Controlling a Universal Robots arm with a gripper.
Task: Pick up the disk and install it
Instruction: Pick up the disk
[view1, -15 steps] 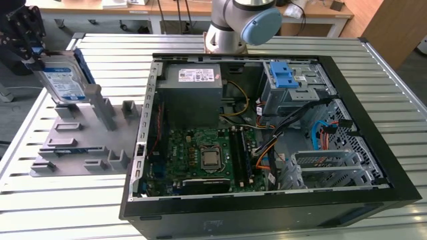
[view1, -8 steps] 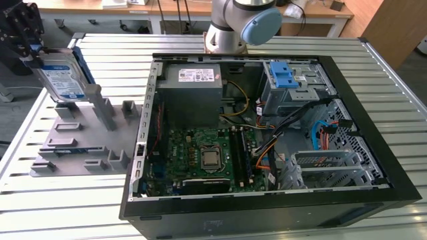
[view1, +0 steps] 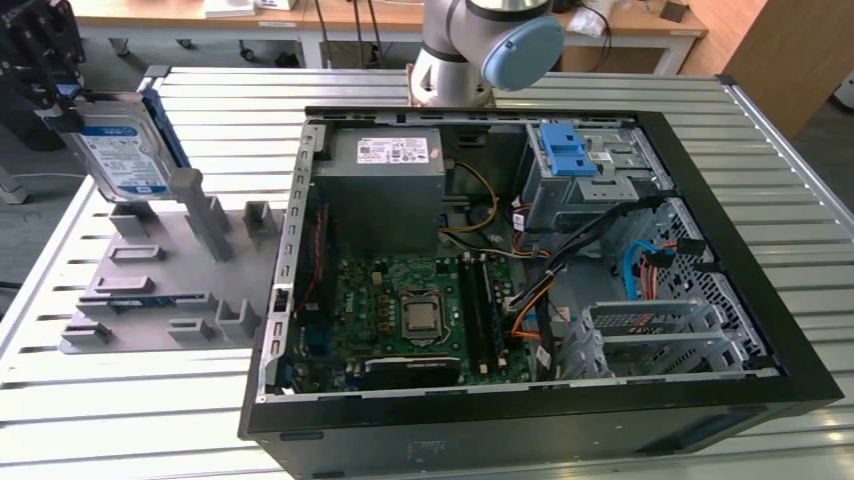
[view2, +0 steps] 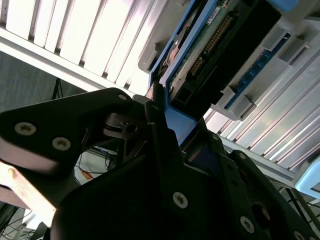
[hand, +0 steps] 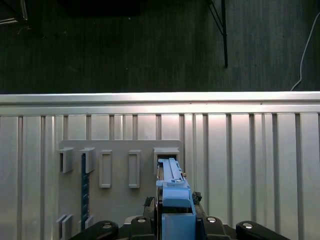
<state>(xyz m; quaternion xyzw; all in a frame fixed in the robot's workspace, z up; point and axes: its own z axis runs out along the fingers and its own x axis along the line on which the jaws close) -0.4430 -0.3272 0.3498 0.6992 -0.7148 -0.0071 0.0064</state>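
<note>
Item: disk (view1: 120, 150), upright at the exterior view's left, at the end slot of the grey rack (view1: 160, 300) on the counter (view1: 120, 420). Tool (view1: 64, 98): clamped on its top edge. Handling: lift best done straight and untilted, so the blue bracket (hand: 172, 192) clears the slot walls

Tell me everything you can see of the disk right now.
The disk is a flat silver drive with a white-and-blue label and a blue plastic bracket along its edges. It stands on edge, slightly tilted, at the exterior view's left, over the grey fixture. The gripper has its jaws clamped on the bracket; the connector end shows in the second wrist view.
</note>
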